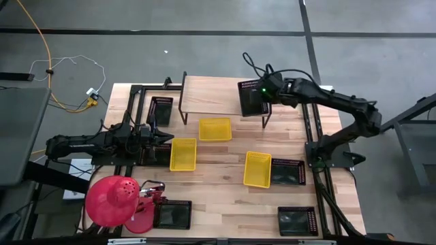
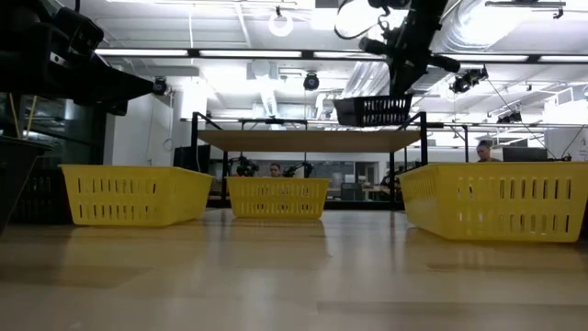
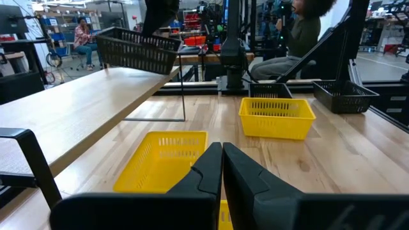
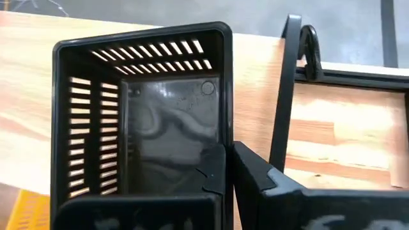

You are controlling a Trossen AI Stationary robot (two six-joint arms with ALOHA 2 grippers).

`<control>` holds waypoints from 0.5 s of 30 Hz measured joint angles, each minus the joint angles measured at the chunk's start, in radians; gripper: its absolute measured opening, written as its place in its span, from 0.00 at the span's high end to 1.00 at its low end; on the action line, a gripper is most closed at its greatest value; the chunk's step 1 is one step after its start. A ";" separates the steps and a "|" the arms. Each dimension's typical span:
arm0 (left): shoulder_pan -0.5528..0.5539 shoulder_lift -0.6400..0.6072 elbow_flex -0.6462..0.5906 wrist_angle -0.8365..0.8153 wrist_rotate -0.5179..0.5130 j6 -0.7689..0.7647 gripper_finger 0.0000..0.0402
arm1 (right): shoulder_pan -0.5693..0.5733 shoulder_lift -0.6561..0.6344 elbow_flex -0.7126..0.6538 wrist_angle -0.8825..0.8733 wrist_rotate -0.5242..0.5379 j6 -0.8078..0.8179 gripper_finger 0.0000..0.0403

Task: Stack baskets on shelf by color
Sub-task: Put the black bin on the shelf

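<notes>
Black basket [image 1: 251, 98] pinched by right pincer [image 1: 267, 90], over shelf [image 1: 218, 103]

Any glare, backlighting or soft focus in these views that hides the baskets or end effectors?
Low view: bright ceiling lights backlight the held black basket, so it reads as a silhouette; the near tabletop is soft. Right wrist view: sheen on the basket floor; right end effector blurred. High view: even light.

Right gripper [image 4: 229, 167] clamped, arm outstretched — left gripper [image 3: 222, 167] closed, raised.
</notes>
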 joint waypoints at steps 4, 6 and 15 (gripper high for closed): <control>0.000 0.000 0.000 0.000 0.000 0.000 0.99 | -0.008 0.003 -0.021 -0.011 0.023 0.047 0.92; 0.000 0.000 0.000 0.000 0.000 0.000 0.99 | -0.008 0.003 -0.029 -0.011 0.043 0.059 0.88; 0.000 0.000 0.000 0.000 0.000 0.000 0.99 | -0.007 0.003 -0.030 0.026 0.078 0.009 0.65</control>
